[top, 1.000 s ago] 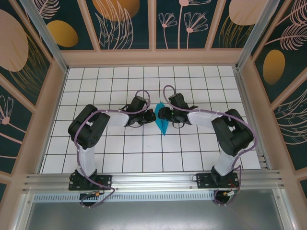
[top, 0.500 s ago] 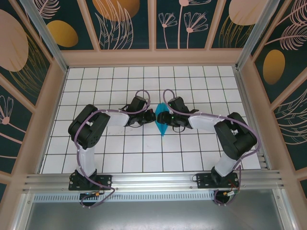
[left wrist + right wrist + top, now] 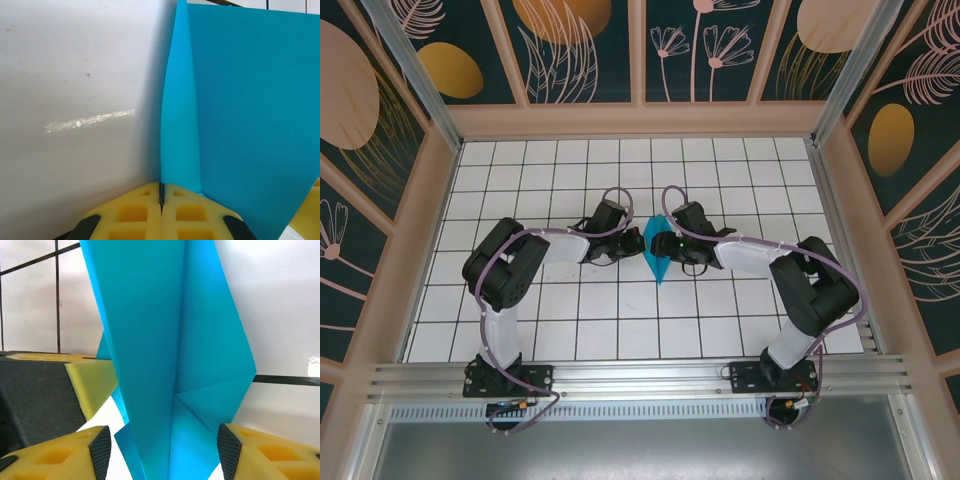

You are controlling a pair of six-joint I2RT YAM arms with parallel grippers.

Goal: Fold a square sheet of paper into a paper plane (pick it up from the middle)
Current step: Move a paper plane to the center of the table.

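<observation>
The teal-blue sheet of paper is folded into a narrow, pointed paper plane [image 3: 657, 262] with creased layers. It stands on edge at the middle of the tiled floor, between the two grippers. My left gripper [image 3: 161, 186] is shut on a thin fold of the paper [image 3: 240, 100], its yellow pads pressed together. My right gripper [image 3: 163, 450] is open, and the folded paper [image 3: 165, 340] rises between its two fingertips without touching either one. The left gripper's yellow finger [image 3: 92, 382] sits behind the paper in the right wrist view. From above, the left gripper [image 3: 638, 243] and the right gripper [image 3: 658, 240] meet at the paper.
White gridded floor [image 3: 620, 320] lies bare in front of and behind the arms. Wooden walls [image 3: 640, 120] with patterned panels close in the back and both sides. An aluminium rail [image 3: 640, 378] runs along the near edge by the arm bases.
The right gripper has edged toward the front, along the paper, and its elbow has swung outward to the right. The left arm and the paper have stayed put.
</observation>
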